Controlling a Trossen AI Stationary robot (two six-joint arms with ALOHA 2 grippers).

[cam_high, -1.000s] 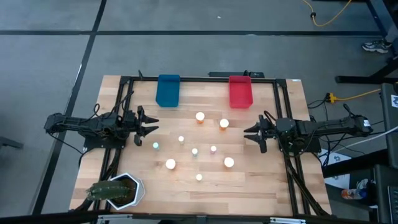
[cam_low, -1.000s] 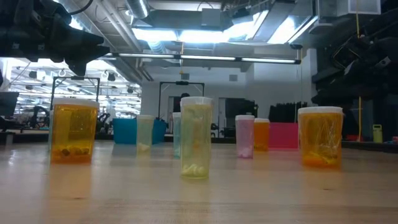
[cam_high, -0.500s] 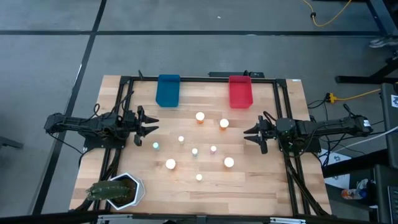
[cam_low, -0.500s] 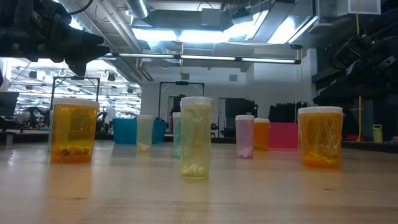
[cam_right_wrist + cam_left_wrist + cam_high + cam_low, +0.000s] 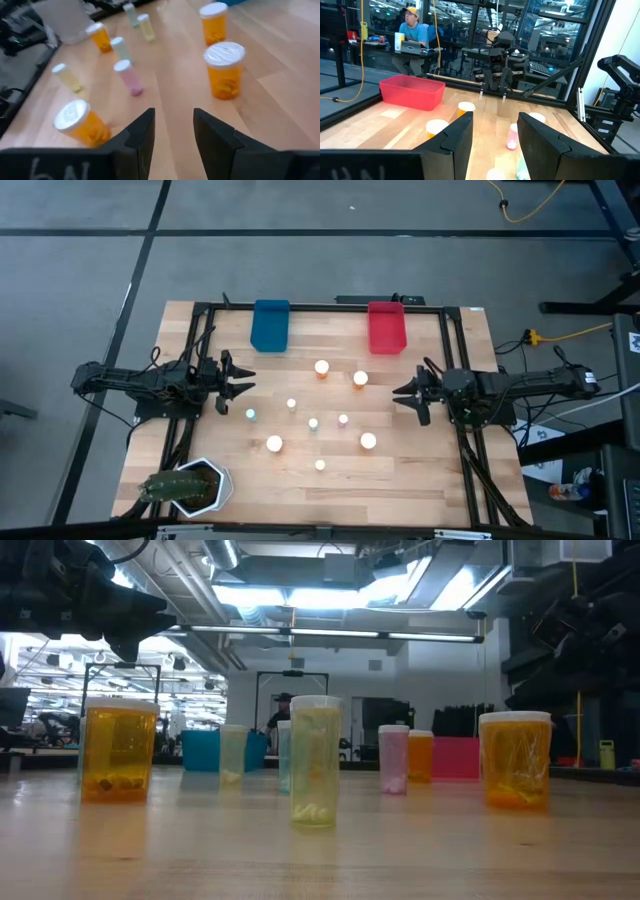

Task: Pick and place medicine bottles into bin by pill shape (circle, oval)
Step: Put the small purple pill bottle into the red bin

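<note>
**Both arms parked at the sides, bottles all on the table**

So the left gripper sits at the left edge of the table, fingers apart with nothing between them. Right gripper is at the right edge, same deal: fingers spread a bit, holding nothing. Both point inward at the middle, well apart from each other.

The bottles are scattered upright across the middle of the table, between the two grippers, none touching. Two amber ones stand nearest the bins, another two with big white caps sit closer to the front edge, and the small pale ones are in between. From the low view a yellowish thin bottle stands front and centre with a fat amber one on either side.

Blue bin and red bin are at the far edge, blue on the left side. I can't see any bottles in either. Plant sits in the front left corner.

A person is seated at a desk beyond the table.
</note>
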